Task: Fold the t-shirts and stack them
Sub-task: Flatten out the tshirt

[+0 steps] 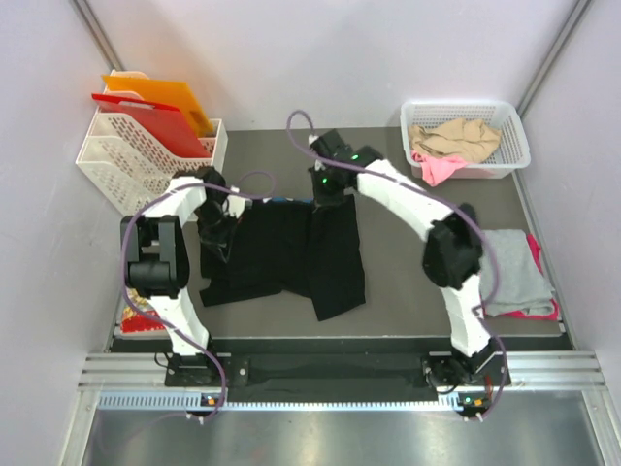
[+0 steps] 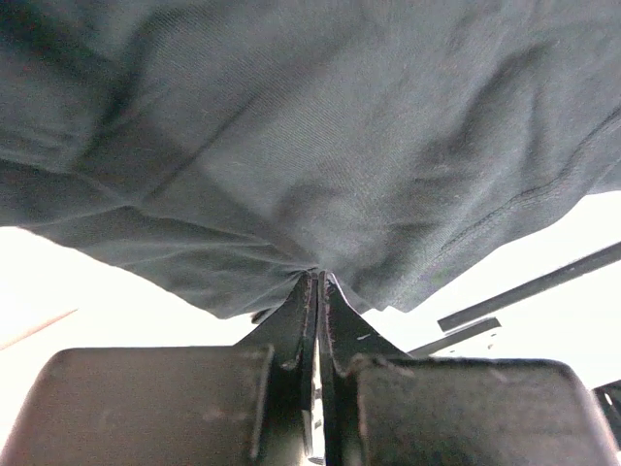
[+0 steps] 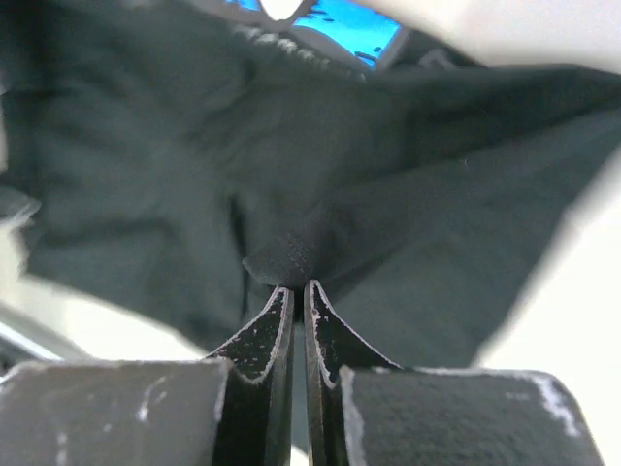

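A large black t-shirt [image 1: 286, 257] hangs between my two grippers over the middle of the table. My left gripper [image 1: 215, 225] is shut on its left upper edge; the left wrist view shows the cloth [image 2: 320, 146] pinched at the fingertips [image 2: 318, 277]. My right gripper [image 1: 325, 194] is shut on the shirt's upper right part, with cloth [image 3: 320, 175] bunched at the tips [image 3: 297, 286]. A grey t-shirt [image 1: 514, 270] lies folded on a magenta-pink one [image 1: 539, 313] at the right. Beige [image 1: 456, 138] and pink [image 1: 439, 170] shirts lie in the white basket [image 1: 519, 136].
A white rack [image 1: 131, 160] with red and orange folders [image 1: 155, 112] stands at the back left. A small red patterned card [image 1: 141, 318] lies by the left arm's base. Cables loop above both arms.
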Robot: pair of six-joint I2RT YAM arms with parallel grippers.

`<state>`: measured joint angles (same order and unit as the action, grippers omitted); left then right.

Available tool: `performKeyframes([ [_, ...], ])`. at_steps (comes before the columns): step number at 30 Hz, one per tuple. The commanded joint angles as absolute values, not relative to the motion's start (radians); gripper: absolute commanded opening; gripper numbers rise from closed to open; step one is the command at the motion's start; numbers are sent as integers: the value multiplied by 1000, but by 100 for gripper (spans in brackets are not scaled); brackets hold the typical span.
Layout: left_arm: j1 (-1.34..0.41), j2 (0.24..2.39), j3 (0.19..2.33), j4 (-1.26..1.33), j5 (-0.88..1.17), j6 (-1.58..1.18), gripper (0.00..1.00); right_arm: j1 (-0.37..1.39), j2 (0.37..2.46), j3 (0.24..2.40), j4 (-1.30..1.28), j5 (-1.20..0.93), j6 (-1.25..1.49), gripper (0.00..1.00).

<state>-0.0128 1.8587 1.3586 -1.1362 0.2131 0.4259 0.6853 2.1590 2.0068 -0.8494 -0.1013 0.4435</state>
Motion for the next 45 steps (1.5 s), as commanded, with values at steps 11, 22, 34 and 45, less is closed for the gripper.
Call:
performKeyframes([
  [11, 21, 1784, 1500, -1255, 250, 443, 0, 690, 1428, 1428, -1089, 35, 459, 0],
  [22, -26, 1783, 1505, -1269, 268, 413, 3, 430, 1506, 1429, -1054, 337, 290, 0],
  [34, -49, 1736, 1445, -1266, 261, 384, 3, 368, 2031, 1928, -994, 451, 212, 34],
  [45, -78, 1730, 1442, -1264, 258, 367, 45, 422, 1815, 1788, -1002, 392, 265, 70],
])
